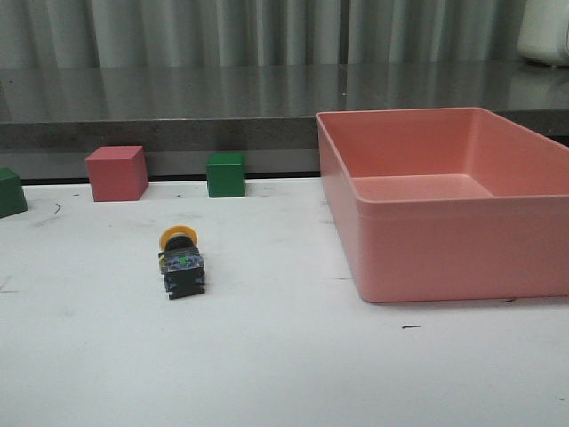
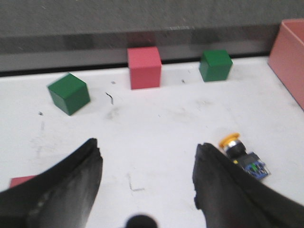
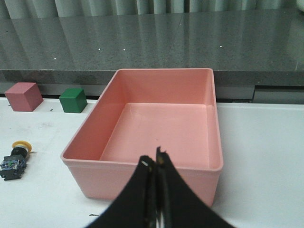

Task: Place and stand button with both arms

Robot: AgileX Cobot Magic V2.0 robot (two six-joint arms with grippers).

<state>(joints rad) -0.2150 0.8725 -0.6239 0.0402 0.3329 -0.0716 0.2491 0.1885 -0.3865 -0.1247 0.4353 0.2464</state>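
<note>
The button [image 1: 181, 262] lies on its side on the white table, yellow cap pointing away from me, clear square base toward me. It also shows in the left wrist view [image 2: 243, 154] and the right wrist view [image 3: 14, 160]. My left gripper [image 2: 147, 156] is open and empty above the table; the button lies just beyond its right finger [image 2: 213, 175]. My right gripper [image 3: 154, 161] is shut and empty, in front of the pink bin [image 3: 142, 166]. Neither gripper shows in the front view.
A large empty pink bin [image 1: 427, 267] stands on the table's right half. A pink cube [image 1: 116, 173] and two green cubes [image 1: 226, 174] [image 1: 11, 192] line the back edge. A dark grey counter runs behind the table.
</note>
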